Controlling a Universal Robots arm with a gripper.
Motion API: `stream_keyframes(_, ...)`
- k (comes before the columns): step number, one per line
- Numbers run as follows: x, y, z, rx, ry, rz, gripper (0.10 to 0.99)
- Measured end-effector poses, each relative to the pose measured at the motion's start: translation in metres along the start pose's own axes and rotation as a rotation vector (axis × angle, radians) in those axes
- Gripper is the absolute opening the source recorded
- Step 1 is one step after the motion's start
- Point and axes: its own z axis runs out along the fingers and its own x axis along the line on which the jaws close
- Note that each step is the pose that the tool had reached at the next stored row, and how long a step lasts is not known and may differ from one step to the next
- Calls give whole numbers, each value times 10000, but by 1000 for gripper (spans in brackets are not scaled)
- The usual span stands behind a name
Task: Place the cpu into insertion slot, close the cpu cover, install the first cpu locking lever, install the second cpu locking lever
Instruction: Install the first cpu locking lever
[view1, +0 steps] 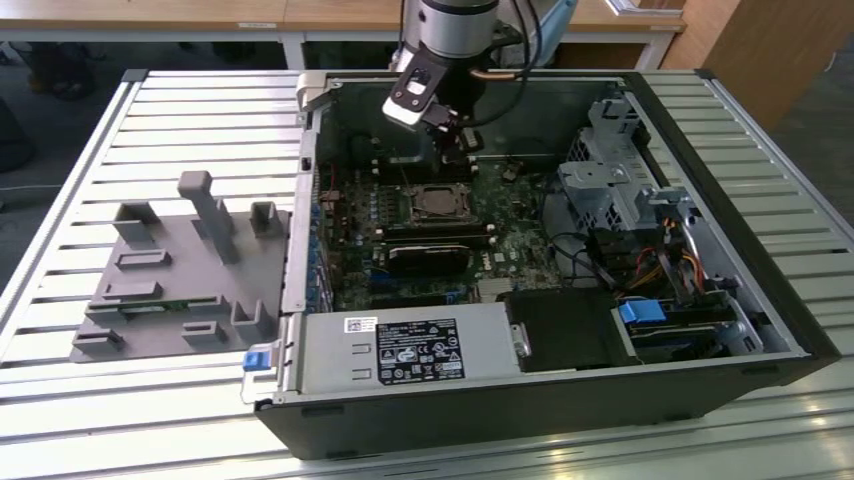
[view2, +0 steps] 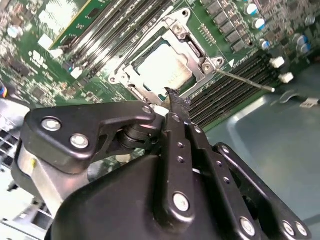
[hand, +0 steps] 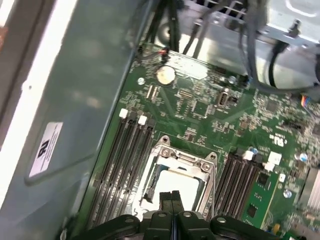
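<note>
Hovering close over the cpu (hand: 187, 185), the end effector (hand: 172, 195) has its fingers together; the cpu cover (hand: 185, 159) frames the cpu.

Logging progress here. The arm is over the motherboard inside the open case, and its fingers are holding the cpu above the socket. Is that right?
Not quite. The arm is over the motherboard inside the open case, but the fingers hold nothing: the gripper is shut and empty. Both wrist views show the cpu lying in its socket, framed by the cpu cover.
</note>
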Motion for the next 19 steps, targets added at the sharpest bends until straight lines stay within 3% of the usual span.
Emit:
stream_keyframes(10, 0, -1, 3, 98, 78, -1529, 106)
stream_keyframes(19, 1, -2, 14, 109, 111, -3059, 106)
